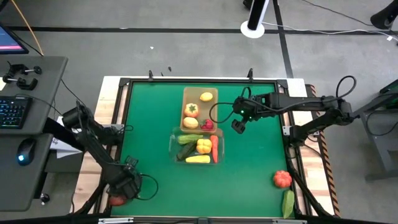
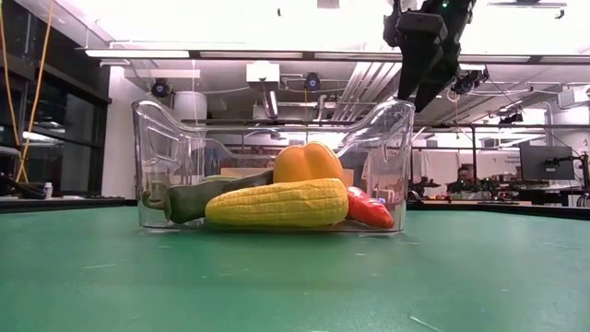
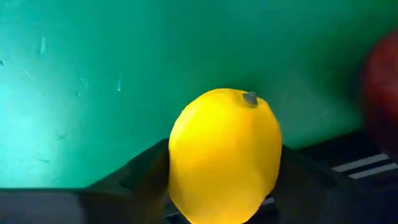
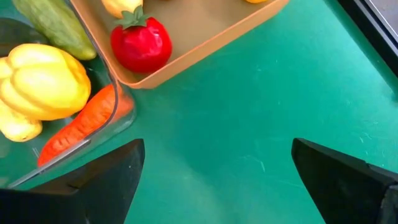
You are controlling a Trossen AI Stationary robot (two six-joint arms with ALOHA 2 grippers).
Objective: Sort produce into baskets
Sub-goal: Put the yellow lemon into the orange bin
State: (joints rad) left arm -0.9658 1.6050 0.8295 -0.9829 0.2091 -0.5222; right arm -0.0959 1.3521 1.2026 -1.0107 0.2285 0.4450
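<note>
Here the left gripper [image 1: 124, 186] sits at the mat's near left corner, fingers clamped on a lemon [image 3: 224, 155]; the right gripper [image 4: 217, 180] hovers beside the tan bin [image 1: 200, 109] and clear bin [image 1: 196, 148], fingers wide apart, holding nothing; no writing is readable

A yellow lemon [image 3: 225, 155] sits gripped between the left gripper's [image 3: 214, 186] dark fingers [image 3: 146, 180] above the green table [image 3: 124, 74], with a blurred red object [image 3: 380, 87] just beside it.
</note>
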